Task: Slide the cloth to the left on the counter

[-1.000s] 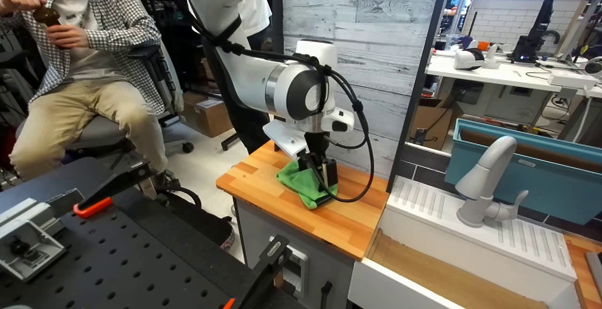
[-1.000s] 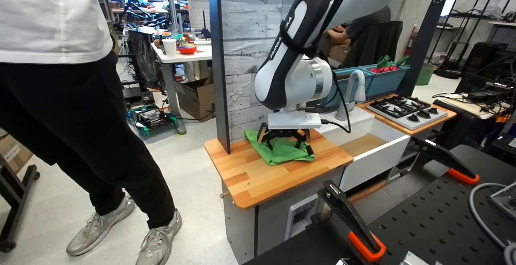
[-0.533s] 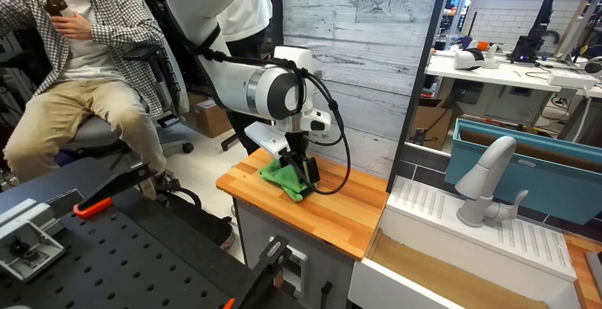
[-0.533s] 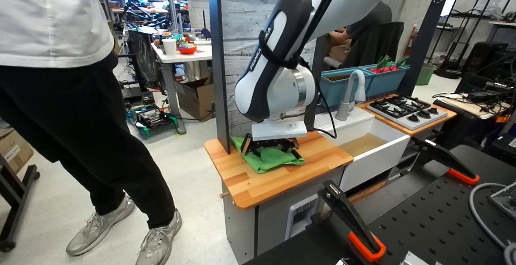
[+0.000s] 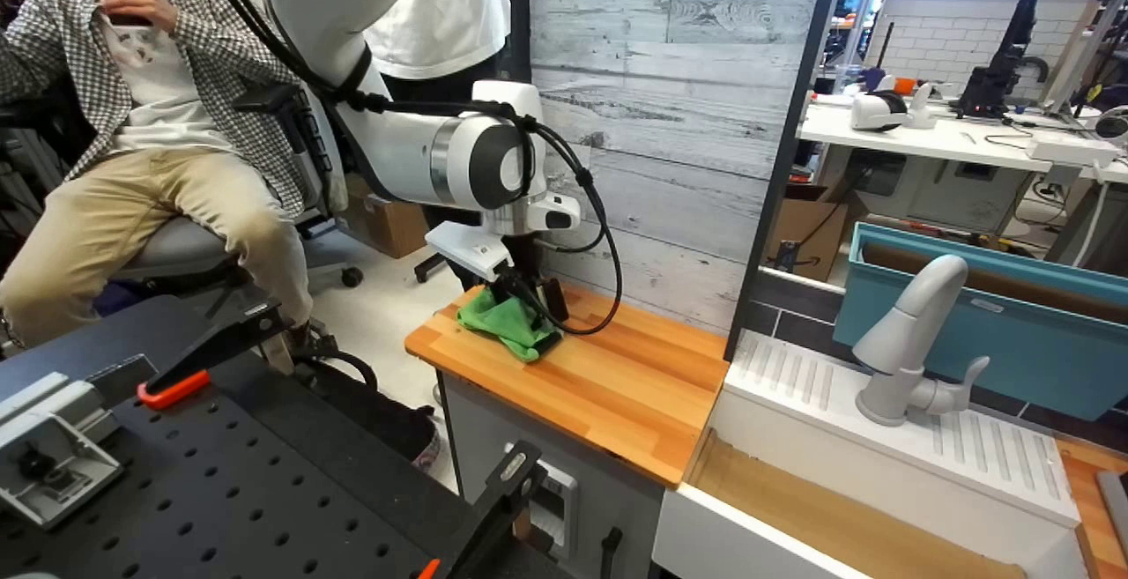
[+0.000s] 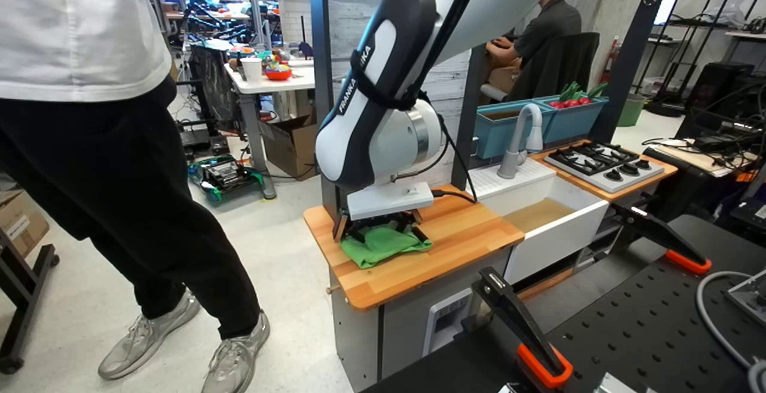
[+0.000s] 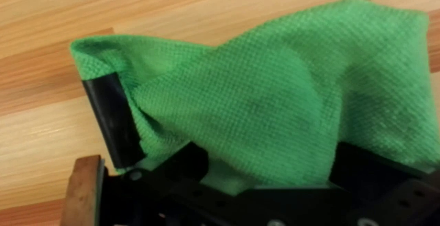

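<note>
The green cloth [image 5: 504, 325] lies bunched on the wooden counter [image 5: 617, 389], near the counter's left end in both exterior views; the cloth also shows in an exterior view [image 6: 386, 244] and in the wrist view [image 7: 261, 95]. A dark strip [image 7: 113, 119] sits at one end of the cloth. My gripper [image 6: 380, 232] is down on the cloth with its fingers spread wide, the cloth beneath and bulging up between them. In the wrist view the gripper [image 7: 268, 174] fills the bottom edge. Its fingertips are partly hidden by the cloth and frame edge.
A grey wood-panel wall [image 5: 652, 165] stands behind the counter. A white sink [image 5: 846, 482] with a faucet [image 5: 916, 341] adjoins the counter on the right. A person [image 6: 119, 189] stands near the counter's left end. Black clamps [image 6: 514, 315] and a perforated black table [image 5: 220, 491] are in front.
My gripper and the cloth under it have moved together to the left along the counter in both exterior views. The fingers stay spread.
</note>
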Controlling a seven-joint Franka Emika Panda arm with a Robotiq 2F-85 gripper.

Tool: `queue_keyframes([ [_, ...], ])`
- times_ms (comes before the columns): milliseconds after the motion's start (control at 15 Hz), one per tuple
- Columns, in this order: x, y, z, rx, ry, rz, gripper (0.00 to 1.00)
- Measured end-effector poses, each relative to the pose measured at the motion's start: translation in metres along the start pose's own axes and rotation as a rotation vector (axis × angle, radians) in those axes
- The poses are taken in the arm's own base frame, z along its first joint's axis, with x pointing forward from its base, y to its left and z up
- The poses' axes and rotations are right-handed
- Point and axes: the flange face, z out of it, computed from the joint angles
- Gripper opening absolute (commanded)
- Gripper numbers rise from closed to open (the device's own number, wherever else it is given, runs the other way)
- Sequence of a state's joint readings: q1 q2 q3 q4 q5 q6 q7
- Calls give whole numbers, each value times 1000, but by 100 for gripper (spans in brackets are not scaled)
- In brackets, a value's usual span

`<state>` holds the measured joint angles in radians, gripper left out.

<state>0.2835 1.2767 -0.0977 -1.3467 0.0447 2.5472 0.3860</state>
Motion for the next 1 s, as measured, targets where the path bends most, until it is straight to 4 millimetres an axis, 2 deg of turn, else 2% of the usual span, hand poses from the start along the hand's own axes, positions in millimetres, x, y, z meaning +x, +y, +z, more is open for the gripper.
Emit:
queue_keyframes([
  [267, -5, -16, -2, -13, 7, -42, 100],
  [1000, -3, -17, -8, -7, 15, -15, 100],
])
